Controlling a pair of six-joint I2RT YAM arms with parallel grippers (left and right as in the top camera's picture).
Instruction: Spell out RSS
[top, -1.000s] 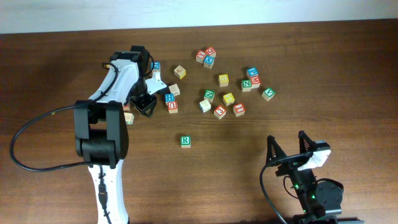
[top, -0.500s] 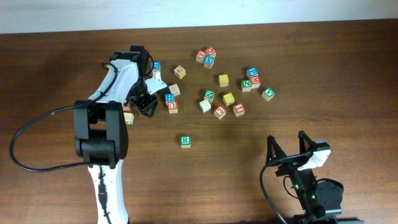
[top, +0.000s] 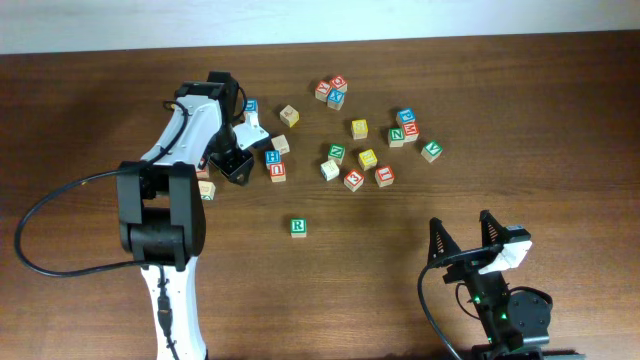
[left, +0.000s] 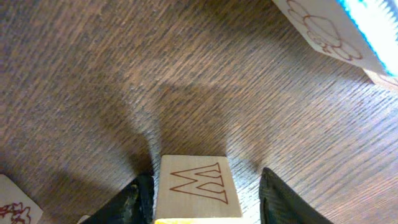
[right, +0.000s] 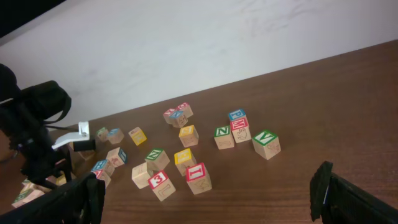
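A green R block (top: 298, 227) stands alone on the table in front of the block cluster. My left gripper (top: 236, 164) is low at the left side of the cluster. In the left wrist view its jaws (left: 208, 196) are open around a wooden block with an outlined W face (left: 196, 186); the left finger touches it and the right finger stands apart. My right gripper (top: 466, 241) is open and empty at the front right, also open in the right wrist view (right: 208, 186). I cannot read an S on any block.
Several letter blocks lie scattered at the back middle: a blue H block (top: 272, 157), a red E block (top: 278, 171), a green N block (top: 337, 152), a red 3 block (top: 353, 180), a red I block (top: 385, 176) and a green V block (top: 431, 151). The table's far edge meets a white wall.
My left gripper has barely moved. The blocks and the right arm have not moved.
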